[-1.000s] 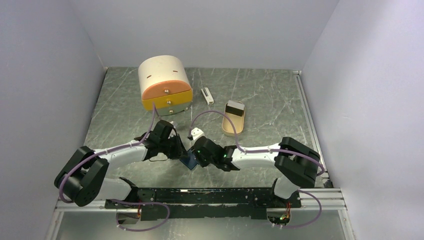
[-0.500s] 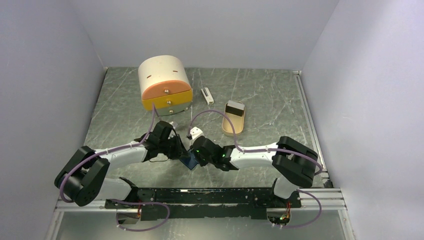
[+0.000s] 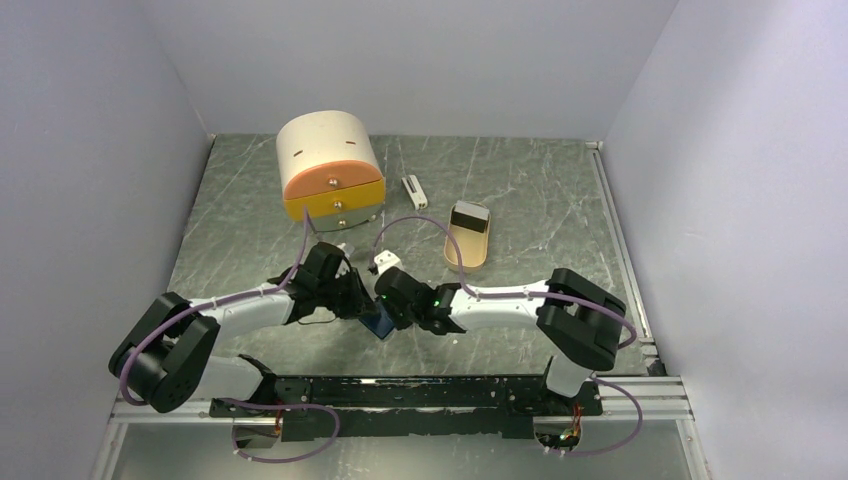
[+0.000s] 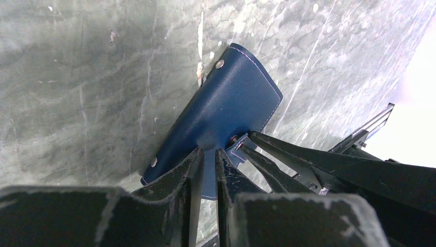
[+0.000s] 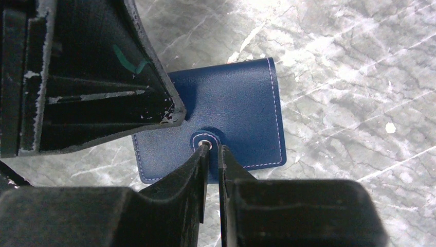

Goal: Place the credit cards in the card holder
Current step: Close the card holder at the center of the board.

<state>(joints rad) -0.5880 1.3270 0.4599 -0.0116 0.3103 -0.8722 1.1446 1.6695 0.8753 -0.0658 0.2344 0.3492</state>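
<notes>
The left gripper (image 4: 205, 160) has its two fingers drawn in to a thin slit, and a strip of navy leather shows between them, as it presses down on top of the card holder (image 4: 232, 100). The right gripper (image 5: 212, 150) comes at the same wallet from the opposite side. Its fingers are also nearly together, and their tips are nipped at the small snap tab (image 5: 202, 139) that sticks out from the wallet's edge. In the left wrist view the right gripper's dark prongs converge on that tab just beside the left fingers, so the two tools all but touch. The card holder shows its plain navy outer face with pale stitching round the border and small metal studs. Seen from above, it sits on the grey marbled table (image 3: 530, 190) between the two wrists, near the front edge and roughly midway between the arm bases. Farther back and well apart from it stand a tan tin (image 3: 466, 248), a small white bar (image 3: 413, 190) and a rounded cream drawer box (image 3: 325, 155) with orange and yellow fronts.
</notes>
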